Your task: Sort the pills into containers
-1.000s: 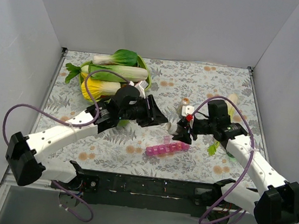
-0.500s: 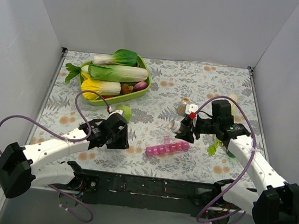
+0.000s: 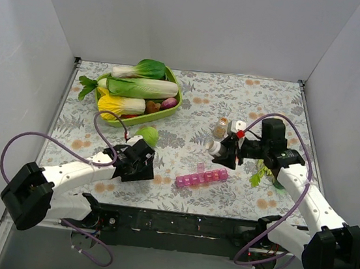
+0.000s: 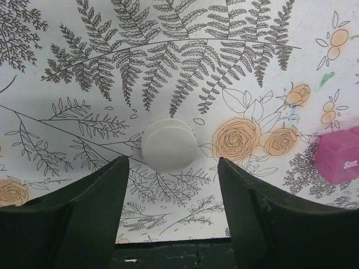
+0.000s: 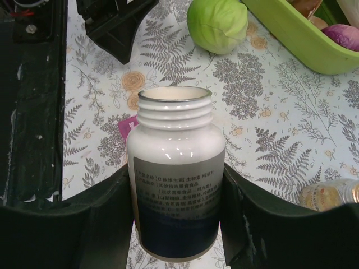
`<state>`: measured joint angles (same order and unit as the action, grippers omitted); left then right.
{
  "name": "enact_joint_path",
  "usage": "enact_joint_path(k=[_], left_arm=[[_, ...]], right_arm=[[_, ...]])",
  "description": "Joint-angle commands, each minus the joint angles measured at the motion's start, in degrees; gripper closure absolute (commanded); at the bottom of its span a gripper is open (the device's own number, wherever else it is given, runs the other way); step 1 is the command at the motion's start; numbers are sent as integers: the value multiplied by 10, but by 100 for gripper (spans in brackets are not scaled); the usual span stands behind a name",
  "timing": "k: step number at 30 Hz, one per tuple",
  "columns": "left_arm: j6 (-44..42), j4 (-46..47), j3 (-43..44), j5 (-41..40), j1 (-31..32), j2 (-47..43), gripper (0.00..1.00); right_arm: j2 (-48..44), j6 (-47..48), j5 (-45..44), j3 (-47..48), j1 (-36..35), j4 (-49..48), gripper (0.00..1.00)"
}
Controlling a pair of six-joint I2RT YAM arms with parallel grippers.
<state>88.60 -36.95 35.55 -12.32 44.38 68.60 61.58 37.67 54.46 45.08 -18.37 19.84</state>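
Observation:
The pink pill organiser [image 3: 202,177] lies on the floral cloth between the arms; its end shows in the left wrist view [image 4: 339,161] and a corner in the right wrist view [image 5: 128,128]. My right gripper [image 3: 225,152] is shut on an uncapped white pill bottle [image 5: 175,185], held tipped to the left just beyond the organiser. My left gripper [image 4: 171,163] is open, low over the cloth, with a white round cap [image 4: 169,144] lying between its fingers. In the top view the left gripper [image 3: 138,167] is left of the organiser. No loose pills show.
A small clear jar [image 3: 221,128] stands beyond the bottle. A green tray [image 3: 170,109] of vegetables sits far left, with a round green vegetable [image 3: 147,134] near it. Green leaves [image 3: 258,177] lie by the right arm.
My left gripper has drawn back from the bottle to the near left and come down over the cloth, where the white cap lies. The right gripper has raised the bottle slightly.

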Motion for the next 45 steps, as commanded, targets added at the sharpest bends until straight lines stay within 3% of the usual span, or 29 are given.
enact_joint_path(k=[1, 7, 9, 10, 11, 14, 16, 17, 18, 19, 20, 21, 25, 29, 31, 32, 33, 34, 35, 36, 37, 38, 45], left_arm=[[4, -15, 21, -12, -3, -36, 27], [-48, -27, 51, 30, -4, -63, 14], [-69, -20, 62, 47, -4, -77, 12], [-73, -19, 65, 47, -4, -92, 11], [-76, -16, 71, 46, -4, -100, 11], [-86, -19, 97, 36, -4, -116, 10], [-97, -21, 113, 34, -4, -122, 10], [-99, -22, 115, 33, -4, -129, 10], [-105, -18, 115, 32, -4, -135, 10], [-112, -14, 112, 33, -4, -140, 10], [-114, -11, 109, 34, -5, -145, 9], [-117, -4, 107, 36, -5, -157, 8], [-129, 5, 102, 47, -5, -167, 7], [-156, 19, 107, 55, -5, -179, 6], [-192, 38, 99, 83, -5, -194, 4], [-208, 50, 95, 95, -5, -200, 3], [-241, 79, 86, 134, -5, -208, 2], [-261, 94, 80, 155, -5, -215, 2], [-278, 109, 73, 173, -5, -231, 2], [-294, 135, 66, 185, -5, -239, 2], [-328, 147, 56, 205, -5, -247, 2], [-344, 157, 51, 209, -5, -257, 2], [-461, 238, 8, 251, -5, -269, 2]], right_arm=[[-5, -75, 76, 23, 18, -72, 99], [20, -249, 84, 132, 46, -184, 99], [33, -355, 31, 209, 71, -246, 99], [48, -403, -61, 233, 82, -268, 99], [58, -441, -84, 296, 98, -278, 99], [86, -649, -71, 337, 165, -383, 99], [80, -820, 27, 312, 151, -604, 99], [73, -889, 63, 289, 133, -758, 99], [68, -1047, 89, 247, 97, -910, 99], [51, -1088, 96, 237, 92, -1133, 99], [42, -1106, 94, 229, 91, -1167, 99], [36, -1096, 96, 237, 107, -1156, 99], [63, -932, 35, 265, 178, -765, 99], [48, -1016, 92, 201, 157, -1024, 99], [17, -945, 162, 178, 141, -957, 99], [11, -819, 183, 153, 142, -890, 99], [6, -741, 201, 143, 143, -702, 99], [-6, -649, 214, 136, 143, -578, 99], [-9, -495, 197, 164, 142, -421, 99], [-10, -171, 151, 195, 113, -56, 99], [-9, -77, 58, 202, 87, 5, 99], [-12, -48, 31, 194, 70, 31, 99], [-43, 206, 78, 107, 64, 197, 99]])
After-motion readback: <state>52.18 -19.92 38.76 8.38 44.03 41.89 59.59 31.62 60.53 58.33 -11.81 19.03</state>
